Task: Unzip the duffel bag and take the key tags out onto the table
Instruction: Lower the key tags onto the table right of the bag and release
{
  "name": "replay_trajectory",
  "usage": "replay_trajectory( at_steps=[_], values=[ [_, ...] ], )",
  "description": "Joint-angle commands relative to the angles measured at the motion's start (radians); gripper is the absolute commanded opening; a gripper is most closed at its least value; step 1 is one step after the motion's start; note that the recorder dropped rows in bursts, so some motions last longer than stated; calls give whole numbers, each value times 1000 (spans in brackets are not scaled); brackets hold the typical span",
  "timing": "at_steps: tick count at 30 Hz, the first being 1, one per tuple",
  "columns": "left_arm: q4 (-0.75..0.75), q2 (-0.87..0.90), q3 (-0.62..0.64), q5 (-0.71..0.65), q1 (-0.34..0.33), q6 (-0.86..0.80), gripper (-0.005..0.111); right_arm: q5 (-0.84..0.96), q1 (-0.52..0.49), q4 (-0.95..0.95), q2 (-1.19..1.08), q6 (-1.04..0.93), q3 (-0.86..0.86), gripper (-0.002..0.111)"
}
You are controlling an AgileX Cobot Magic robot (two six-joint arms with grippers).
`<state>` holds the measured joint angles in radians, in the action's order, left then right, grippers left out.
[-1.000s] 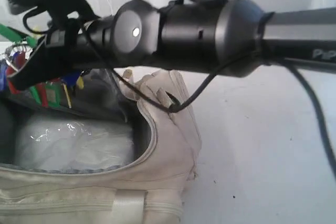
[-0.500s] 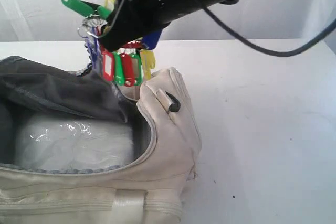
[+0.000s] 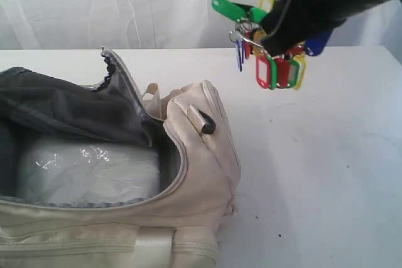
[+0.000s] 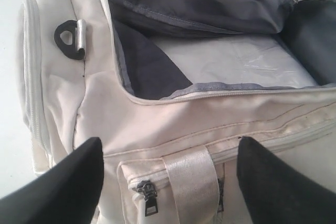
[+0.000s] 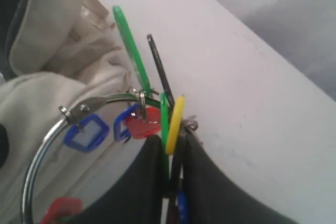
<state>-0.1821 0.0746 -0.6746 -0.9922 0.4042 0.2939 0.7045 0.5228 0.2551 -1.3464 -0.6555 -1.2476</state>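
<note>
Your right gripper [image 3: 276, 45] is pinching the key tags [image 3: 276, 70] between nearly closed fingers, so it's holding the whole bunch up in the air. The tags are hanging clear of the duffel bag [image 3: 201, 155], out past its end and over the bare white table [image 3: 326, 174], not touching either one. Red, green and yellow ones are dangling below the fingers, a green one is sticking out to the side, and a blue one is peeking out behind.

From the right wrist, the gripper [image 5: 173, 145] is clamping down right where the tags [image 5: 139, 121] are gathering on a big metal ring [image 5: 42, 156], with the bag [image 5: 47, 93] and the table [image 5: 236, 93] below.

The bag is sitting unzipped, its grey lining [image 3: 63, 108] flopping open and a clear plastic-wrapped filler [image 3: 88, 167] showing inside. The black D-ring [image 3: 206, 123] is sitting on the end panel.

Your left gripper [image 4: 168, 153] is hanging wide open over the near side of the bag [image 4: 68, 103], holding nothing, with the shiny handle strap [image 4: 191, 182] and a zipper pull [image 4: 148, 203] showing between its fingers.
</note>
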Motion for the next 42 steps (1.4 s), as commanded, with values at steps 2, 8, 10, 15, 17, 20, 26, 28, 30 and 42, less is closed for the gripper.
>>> replay_trajectory(
  at_steps=[2, 8, 10, 15, 17, 20, 26, 28, 30, 42],
  values=[
    [-2, -6, -8, -10, -3, -7, 73, -48, -45, -4, 27, 5, 138, 0],
    [-2, -6, -8, -15, -3, -7, 73, -229, -45, -29, 27, 5, 342, 0],
    [-2, -6, -8, -22, -3, -7, 73, -311, -45, -36, 27, 5, 415, 0],
    [-2, -6, -8, -24, -3, -7, 73, -528, -45, -28, 27, 15, 573, 0],
    [-2, -6, -8, -24, -3, -7, 73, -647, -45, -23, 9, 28, 628, 0],
    [-2, -6, -8, -24, -3, -7, 73, -731, -45, -23, -58, 118, 644, 0],
    [-2, -6, -8, -24, -3, -7, 73, -825, -45, -23, -167, 281, 644, 0],
    [-2, -6, -8, -24, -3, -7, 73, -827, -41, -23, -181, 285, 644, 0],
    [-2, -6, -8, -24, -3, -7, 73, -827, -34, -25, -195, 285, 644, 3],
    [-2, -6, -8, -24, -3, -7, 73, -881, 5, -25, -194, 285, 640, 52]
  ],
)
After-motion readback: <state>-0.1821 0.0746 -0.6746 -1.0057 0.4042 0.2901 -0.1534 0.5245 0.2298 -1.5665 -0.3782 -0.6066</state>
